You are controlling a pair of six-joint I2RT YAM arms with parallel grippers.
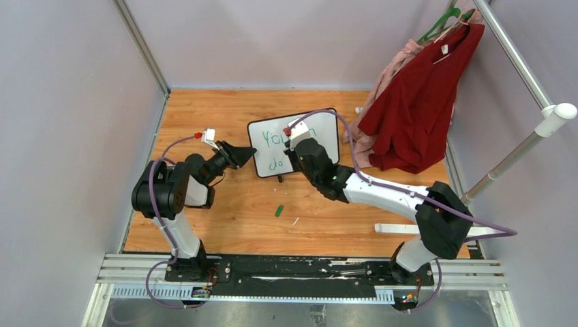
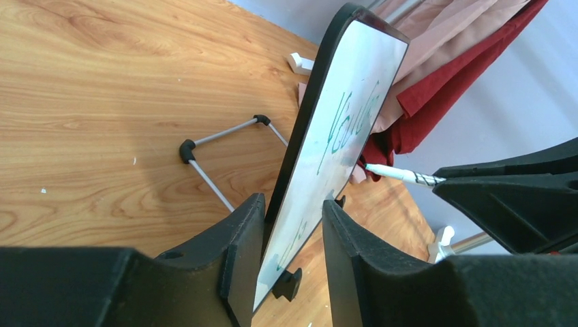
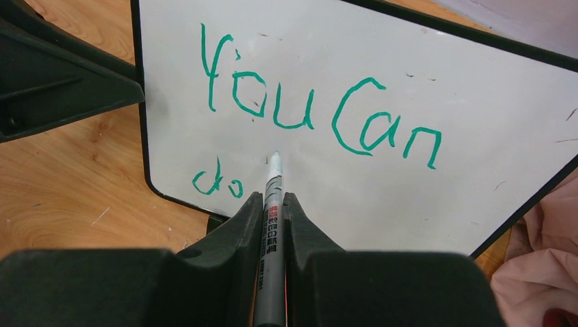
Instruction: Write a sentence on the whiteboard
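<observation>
The whiteboard (image 1: 327,136) (image 3: 443,82) stands tilted on the wooden floor on its black feet. Green lettering on it (image 3: 320,116) reads "You Can", with "do" on a line below. My right gripper (image 3: 272,196) (image 1: 298,146) is shut on a grey marker (image 3: 275,170). The marker's tip is at the board's face, right of "do". My left gripper (image 2: 293,204) (image 1: 249,151) is open and straddles the board's left edge (image 2: 341,116). There is a gap between the front finger (image 2: 354,252) and the board. The marker (image 2: 399,175) reaches in from the right.
A green marker cap (image 1: 279,210) lies on the floor in front of the board. A red garment (image 1: 416,109) and a pink one hang from a rack (image 1: 518,157) at the right, close beside the board. The board's wire stand (image 2: 225,133) rests behind it.
</observation>
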